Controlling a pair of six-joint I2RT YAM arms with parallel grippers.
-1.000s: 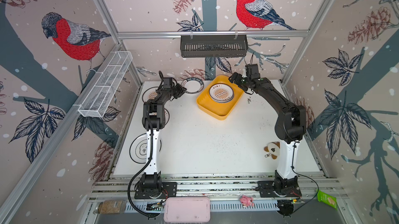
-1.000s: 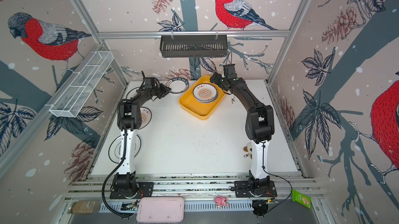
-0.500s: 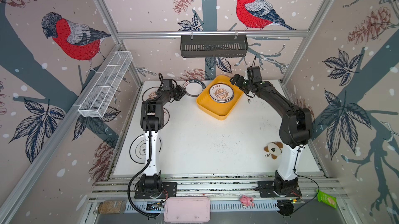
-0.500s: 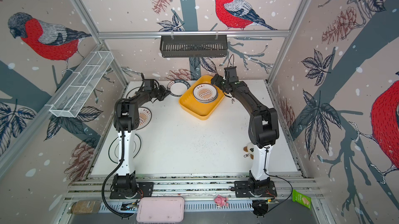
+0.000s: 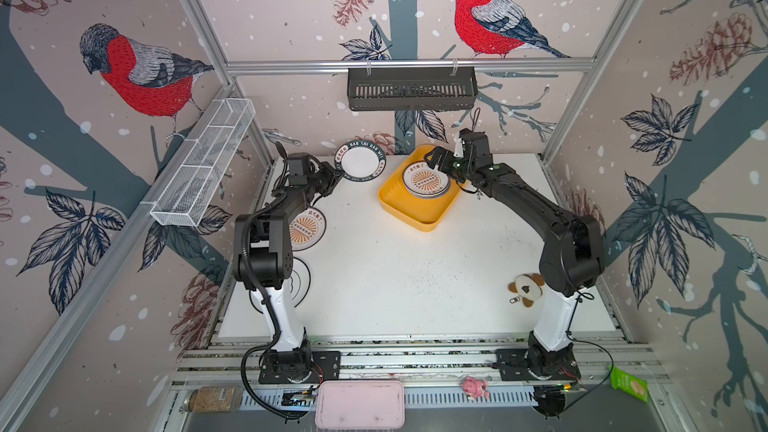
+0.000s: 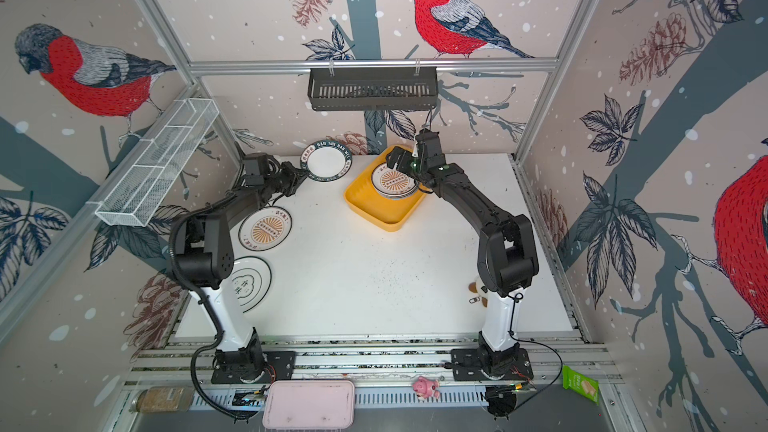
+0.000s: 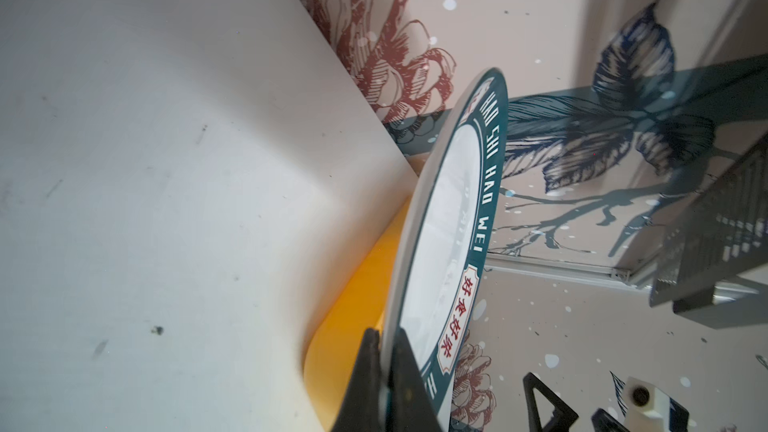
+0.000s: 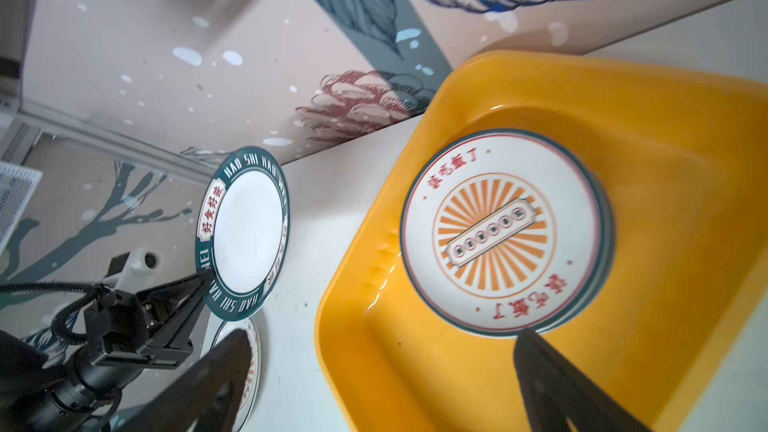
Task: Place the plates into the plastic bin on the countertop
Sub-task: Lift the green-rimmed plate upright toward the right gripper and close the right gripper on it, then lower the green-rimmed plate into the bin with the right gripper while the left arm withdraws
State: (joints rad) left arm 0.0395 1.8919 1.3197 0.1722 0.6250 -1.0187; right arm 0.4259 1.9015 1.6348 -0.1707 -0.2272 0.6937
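Left tool (image 7: pixel 386 363) is clamped tight on the rim of a green-rimmed plate (image 5: pixel 360 160), one finger on each face. The plate is tilted up off the bench (image 5: pixel 395 276), near the back wall and just left of the yellow bin (image 5: pixel 415 217). It isn't over the bin.

Right tool (image 8: pixel 382 336) has its jaws spread wide with nothing between them. It hangs over the far end of the bin, above the stack of plates (image 8: pixel 498 234). The stack sits flat inside that far end with a sunburst face on top. I can't count how many are in it. The near half of the bin is bare.

On the bench by my left arm there's a sunburst plate (image 6: pixel 266 228), and closer to the base a black-ringed plate (image 6: pixel 249 282) partly under the arm. Both lie flat, well apart from the bin.
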